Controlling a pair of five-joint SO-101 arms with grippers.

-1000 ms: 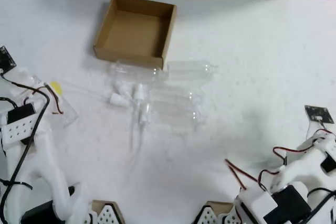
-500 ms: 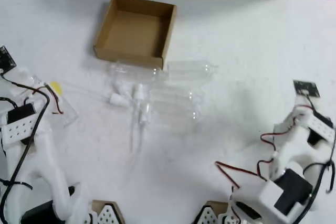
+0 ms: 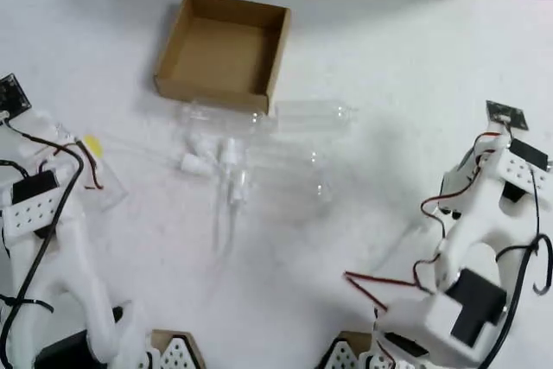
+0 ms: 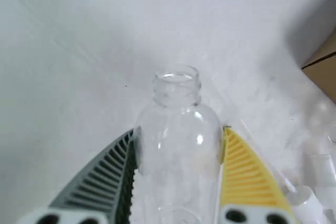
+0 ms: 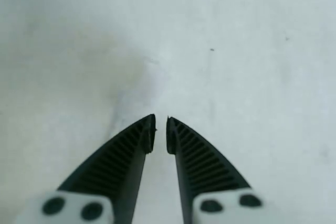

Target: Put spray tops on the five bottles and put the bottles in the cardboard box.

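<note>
A clear plastic bottle (image 4: 178, 150), round-shouldered with a bare threaded neck, is clamped between the ribbed grey and yellow fingers of the left gripper (image 4: 178, 131), towards the left of the table (image 3: 415, 58). The other transparent bottles (image 3: 307, 116) lie on their sides beside small white spray tops (image 3: 197, 162), just in front of the shallow square cardboard box (image 3: 223, 49). The right gripper (image 5: 160, 128) hangs over the white table, its black ribbed fingers nearly together with only a thin slit between them.
</note>
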